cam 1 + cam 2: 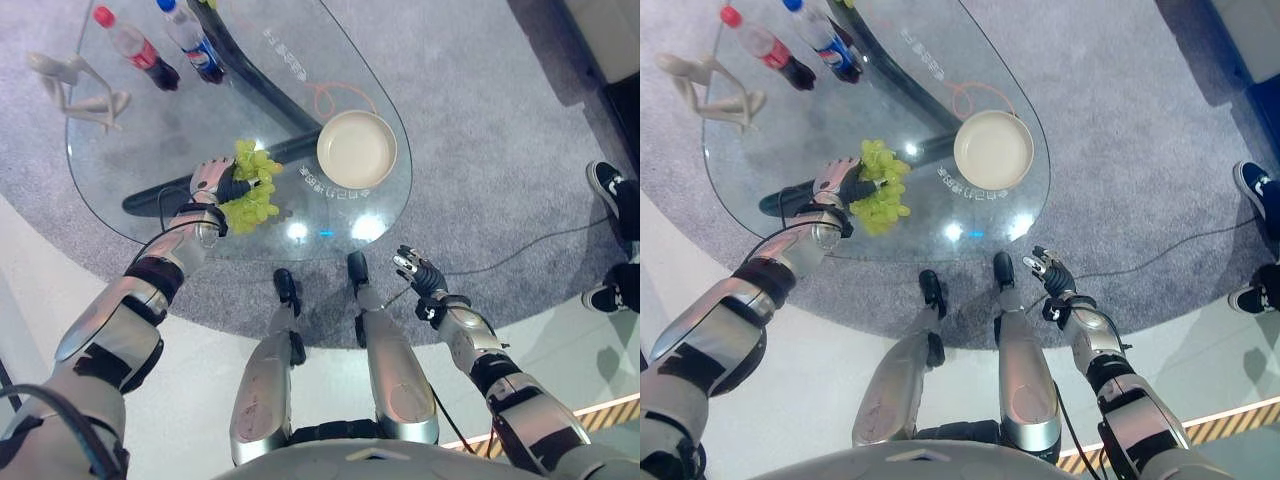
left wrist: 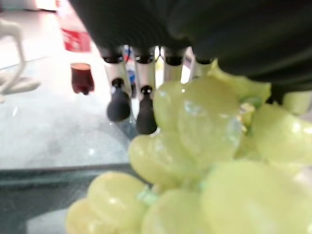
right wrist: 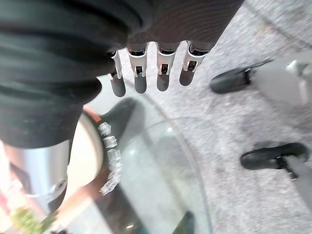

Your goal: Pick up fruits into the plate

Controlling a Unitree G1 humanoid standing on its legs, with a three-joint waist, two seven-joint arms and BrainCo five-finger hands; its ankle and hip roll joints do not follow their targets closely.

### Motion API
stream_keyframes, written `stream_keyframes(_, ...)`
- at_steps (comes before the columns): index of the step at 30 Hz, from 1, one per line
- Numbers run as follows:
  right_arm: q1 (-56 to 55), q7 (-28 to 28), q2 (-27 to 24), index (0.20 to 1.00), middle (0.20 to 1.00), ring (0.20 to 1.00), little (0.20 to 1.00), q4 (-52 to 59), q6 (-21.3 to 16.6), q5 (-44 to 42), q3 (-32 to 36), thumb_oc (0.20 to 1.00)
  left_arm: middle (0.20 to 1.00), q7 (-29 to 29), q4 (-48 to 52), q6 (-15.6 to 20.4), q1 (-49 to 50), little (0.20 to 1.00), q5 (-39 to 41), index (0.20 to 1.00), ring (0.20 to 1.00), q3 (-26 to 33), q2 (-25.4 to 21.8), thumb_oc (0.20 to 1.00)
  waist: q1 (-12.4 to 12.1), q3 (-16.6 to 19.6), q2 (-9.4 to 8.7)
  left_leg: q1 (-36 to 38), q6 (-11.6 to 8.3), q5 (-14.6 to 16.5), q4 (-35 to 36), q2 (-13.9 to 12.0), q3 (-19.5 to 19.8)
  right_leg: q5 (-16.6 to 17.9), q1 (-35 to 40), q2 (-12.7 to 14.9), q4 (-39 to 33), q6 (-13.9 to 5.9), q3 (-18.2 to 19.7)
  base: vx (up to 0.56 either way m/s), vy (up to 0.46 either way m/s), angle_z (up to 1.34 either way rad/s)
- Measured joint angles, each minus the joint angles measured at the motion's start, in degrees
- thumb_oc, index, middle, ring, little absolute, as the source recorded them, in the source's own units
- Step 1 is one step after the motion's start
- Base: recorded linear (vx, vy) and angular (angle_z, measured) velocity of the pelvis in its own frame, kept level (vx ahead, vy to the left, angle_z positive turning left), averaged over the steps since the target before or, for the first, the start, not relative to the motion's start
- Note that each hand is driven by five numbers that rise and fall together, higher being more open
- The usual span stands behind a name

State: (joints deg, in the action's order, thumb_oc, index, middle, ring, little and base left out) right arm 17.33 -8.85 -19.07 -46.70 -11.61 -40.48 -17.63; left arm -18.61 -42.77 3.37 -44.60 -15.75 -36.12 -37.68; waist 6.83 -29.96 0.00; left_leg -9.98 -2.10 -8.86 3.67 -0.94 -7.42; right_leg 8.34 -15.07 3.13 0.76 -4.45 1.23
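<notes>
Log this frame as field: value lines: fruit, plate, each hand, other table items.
fruit: green grapes, one bunch, held above glass table
plate: cream plate, empty, near table's right edge, apart from the grapes
left hand: left hand on the bunch; gripping it
right hand: right hand off the table, fingers straight, holding nothing
other: two bottles, pale figurine

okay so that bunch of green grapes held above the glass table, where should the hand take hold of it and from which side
Take the bunch of green grapes round its narrow middle, from the robot's left, where the left hand already sits. It spreads into two lobes with a thin waist between, so fingers close there without crushing fruit. The cream round plate lies to its right on the glass table.
</notes>
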Motion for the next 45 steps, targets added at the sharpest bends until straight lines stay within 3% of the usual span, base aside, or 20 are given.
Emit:
stream_keyframes(3, -2.21, 0.13, 0.01, 1.0, 1.0, 1.0, 1.0, 5.63, -0.14, -0.01, 1.08, 1.0, 0.2, 2.33, 5.64, 0.33, 3.1, 0.2, 2.32, 0.2, 0.2, 2.95, -3.05, 0.2, -0.91, 0.38, 0.01, 2.85, 0.27, -0.67, 1.07, 0.0, 0.6, -0.23, 3.08, 0.04, -0.64, 0.59, -0.84, 0.11, -0.023, 0.15)
stream_keyframes(6, -4.48, -0.1, 0.01, 1.0, 1.0, 1.0, 1.0, 10.15, -0.47, 0.13, 1.55, 1.0, 0.2, 3.71, 9.08, 0.89, 7.75, 0.2, 4.41, 0.2, 0.2, 5.84, -3.84, 0.2, -1.37, 4.6, 0.04, 4.69, -0.37, 0.67, 1.44, -0.15, 1.58, -0.54, 6.39, 0.22, -3.13, 0.39, -1.97, 0.13, -0.011, 0.17)
stream_keyframes(12, -6.08, -3.32, -1.04, 1.0, 1.0, 1.0, 1.0, 18.48, 0.46, 3.94, 3.46, 1.0, 0.2, 10.04, 18.08, 2.29, 12.9, 0.2, 6.89, 0.2, 0.2, 9.81, -5.15, 0.2, -2.81, 8.53, -0.07, 8.74, -0.09, 1.42, 1.44, -0.12, 2.82, -0.59, 12.58, 0.33, -5.98, 0.32, -3.5, 0.13, -0.036, 0.12)
stream_keyframes(14, -6.09, -4.72, -2.53, 1.0, 1.0, 1.0, 1.0, 21.55, 1.6, 5.88, 3.59, 1.0, 0.2, 13.02, 20.53, 2.68, 13.99, 0.2, 7.39, 0.2, 0.2, 11.21, -5.35, 0.2, -2.87, 9.0, -0.1, 10.33, -0.19, 1.84, 1.46, -0.13, 3.07, -0.98, 14.2, 0.3, -6.01, 0.21, -3.63, 0.15, -0.029, 0.09)
stream_keyframes(20, -5.81, -9.73, -6.8, 1.0, 1.0, 1.0, 1.0, 28.37, 5.7, 9.24, 4.65, 1.0, 0.2, 22.9, 29.07, 3.55, 18.83, 0.2, 13.07, 0.2, 0.2, 13.75, -5.54, 0.2, -4.04, 15.56, -0.27, 14.0, -0.7, 3.49, 1.73, -0.25, 3.94, -2.69, 18.35, 0.57, -6.05, 0.26, -4.76, 0.1, -0.018, 0.07)
stream_keyframes(27, -5.26, -16.71, -9.53, 1.0, 1.0, 1.0, 1.0, 33.73, 11.85, 10.1, 4.06, 1.0, 0.2, 30.79, 32.99, 3.63, 19.14, 0.2, 18.31, 0.2, 0.2, 14.05, -5.57, 0.2, -5.59, 18.77, -0.36, 16.43, -0.65, 3.7, 1.75, -0.07, 5.16, -3.32, 21.43, 0.9, -6.17, 0.13, -6.12, 0.04, -0.007, 0.1)
stream_keyframes(37, -4.8, -20.13, -8.83, 1.0, 1.0, 1.0, 1.0, 35.72, 16.47, 9.87, -0.22, 1.0, 0.2, 35.78, 36.44, 2.56, 19.11, 0.2, 23.53, 0.2, 0.2, 13.32, -4.3, 0.2, -6.82, 20.66, -0.22, 17.31, -0.31, 3.64, 1.75, 0.16, 6.53, -4.09, 23.1, 1.22, -6.34, 0.15, -7.79, 0.0, -0.004, 0.09)
stream_keyframes(45, -3.81, -20.6, -4.1, 1.0, 1.0, 1.0, 1.0, 35.72, 18.2, 9.91, -6.25, 1.0, 0.2, 36.59, 38.79, 1.36, 19.1, 0.2, 26.95, 0.2, 0.2, 10.71, 1.9, 0.2, -6.72, 24.19, 1.02, 17.42, -0.22, 3.49, 1.75, 0.14, 6.96, -4.09, 23.44, 1.19, -6.34, 0.19, -8.33, 0.0, 0.003, 0.03)
